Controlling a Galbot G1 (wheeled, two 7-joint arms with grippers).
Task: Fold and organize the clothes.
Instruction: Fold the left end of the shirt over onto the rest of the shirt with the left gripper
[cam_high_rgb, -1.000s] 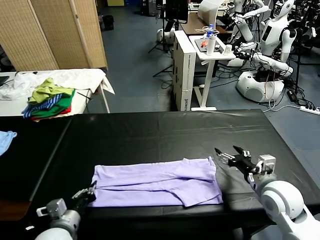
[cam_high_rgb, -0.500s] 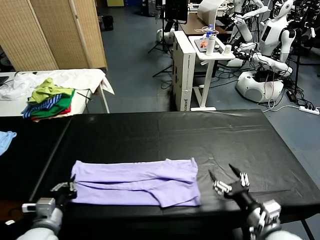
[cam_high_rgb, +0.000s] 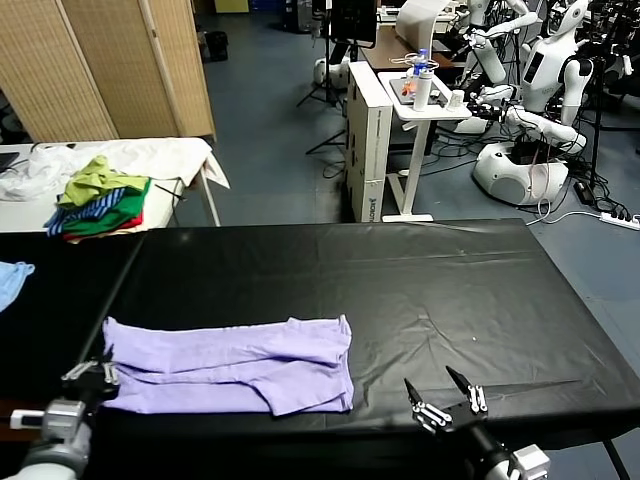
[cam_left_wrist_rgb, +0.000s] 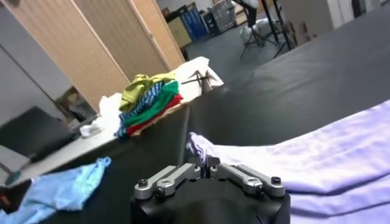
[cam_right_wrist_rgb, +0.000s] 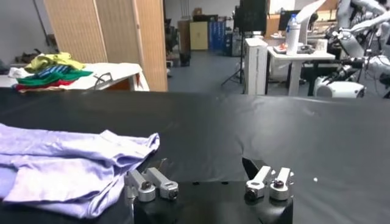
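The shirt (cam_high_rgb: 225, 362) lies folded lengthwise near the table's (cam_high_rgb: 400, 280) front-left edge. The left pincer (cam_high_rgb: 88, 375) is clamped on its corner, seemingly. The right pincer (cam_high_rgb: 440, 398) gapes empty. Further dragging could pull the shirt off the edge.

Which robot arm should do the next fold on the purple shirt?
Probably the left. The left gripper is pinched shut on the pale lavender folded T-shirt's edge, while the right gripper hangs open and empty beside it.

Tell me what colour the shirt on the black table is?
Pale lavender T-shirt; the head view shows it best.
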